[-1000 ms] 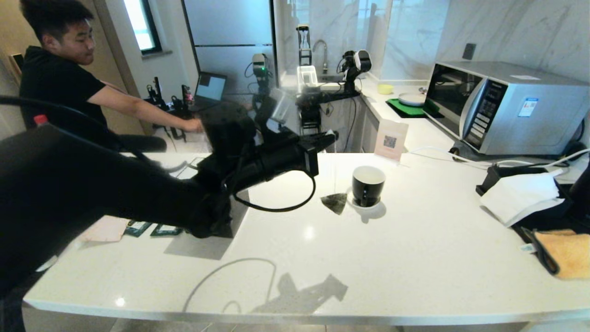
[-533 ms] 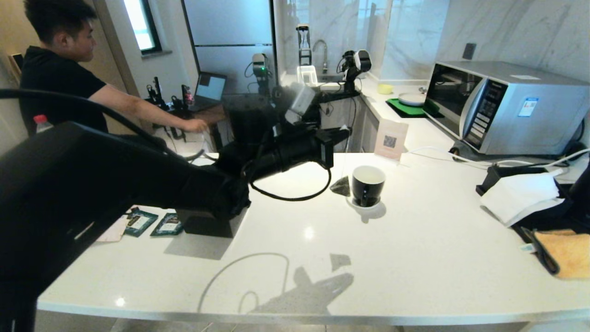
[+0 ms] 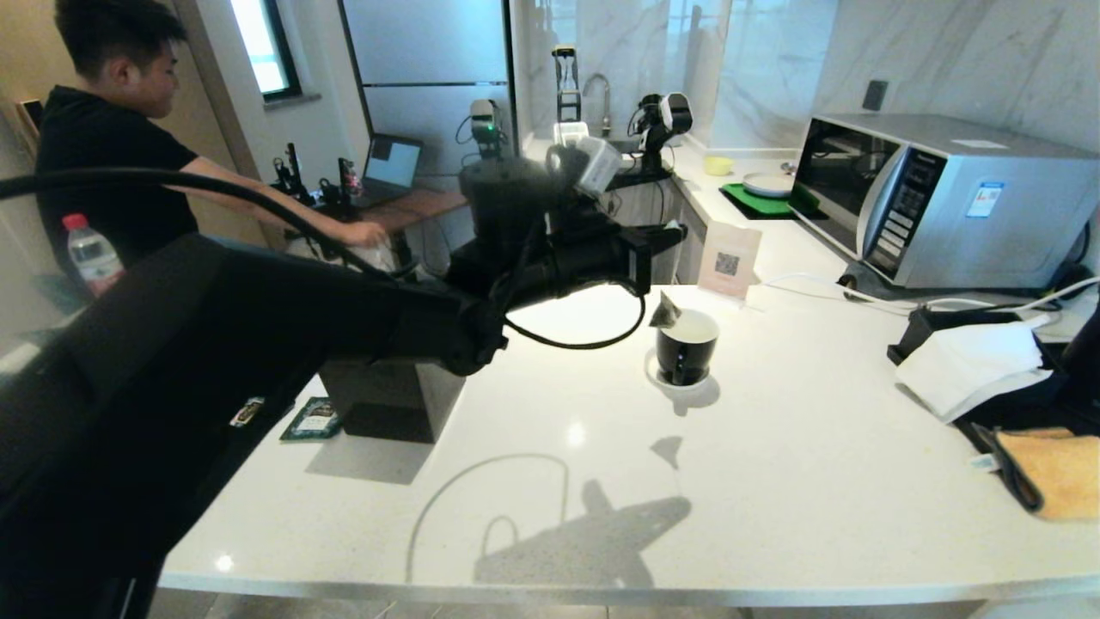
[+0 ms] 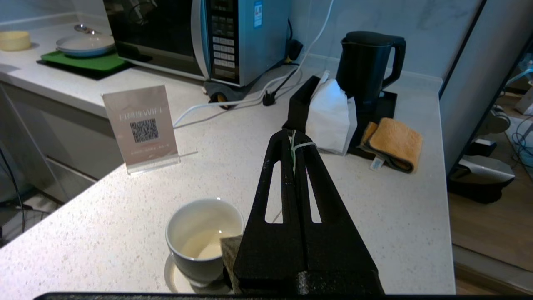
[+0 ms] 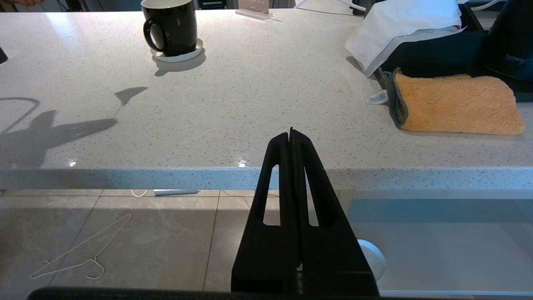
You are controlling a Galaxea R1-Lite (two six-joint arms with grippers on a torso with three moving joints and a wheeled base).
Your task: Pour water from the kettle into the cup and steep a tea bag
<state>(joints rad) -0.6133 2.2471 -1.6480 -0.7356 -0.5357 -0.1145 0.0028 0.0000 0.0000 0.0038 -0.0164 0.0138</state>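
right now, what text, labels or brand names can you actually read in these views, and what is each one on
"WIFI": heading on the small card stand, above its QR code; the characters before it and the line under the code are too blurred to read.
"fonney", as best it reads: pale lettering on the black kettle.
Microwave keypad and blue sticker: too small to read.
Cloth care tag: too small to read.
Green sachet: label unreadable.

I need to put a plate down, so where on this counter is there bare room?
The broad stretch of counter between the cup and the front edge is bare, bordered right by the orange cloth. It is crowded around the cup, where the left tool dangles the tea bag.
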